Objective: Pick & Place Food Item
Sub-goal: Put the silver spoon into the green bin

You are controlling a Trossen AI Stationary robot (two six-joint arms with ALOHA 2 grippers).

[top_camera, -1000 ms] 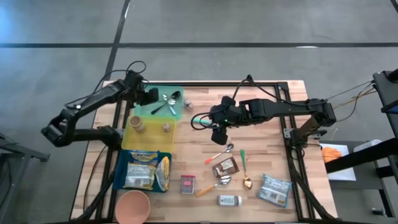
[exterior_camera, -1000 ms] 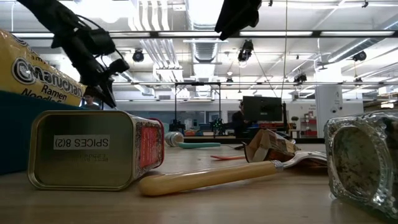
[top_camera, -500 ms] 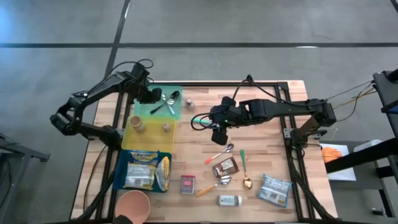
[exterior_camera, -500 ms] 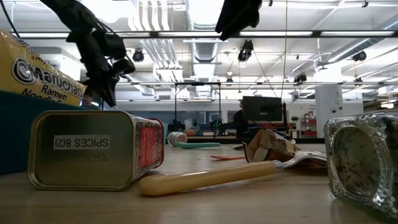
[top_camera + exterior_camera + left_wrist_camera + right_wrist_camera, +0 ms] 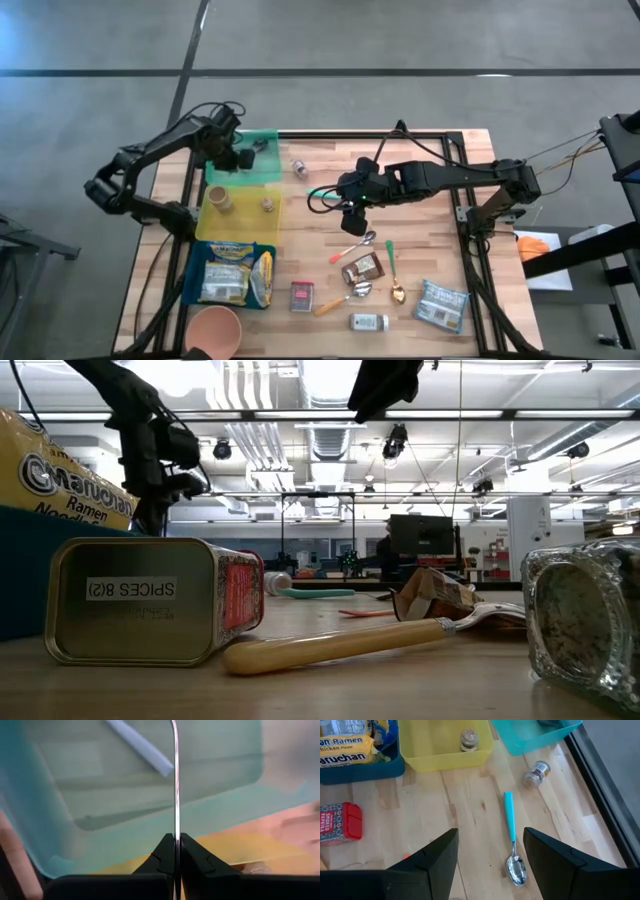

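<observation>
My left fingers are pinched shut on a thin metal utensil over the green tray. My right fingers hang wide apart above the worktop, a blue-handled spoon lying between them.

A blue-handled spoon lies at lower centre of the right wrist view, a small spice jar on its side at upper right, a red spice tin at left.

Teal bin upper left, yellow bin below it, blue bin under that; teal-handled spoon; red spice tin; pale striped wood table.
</observation>
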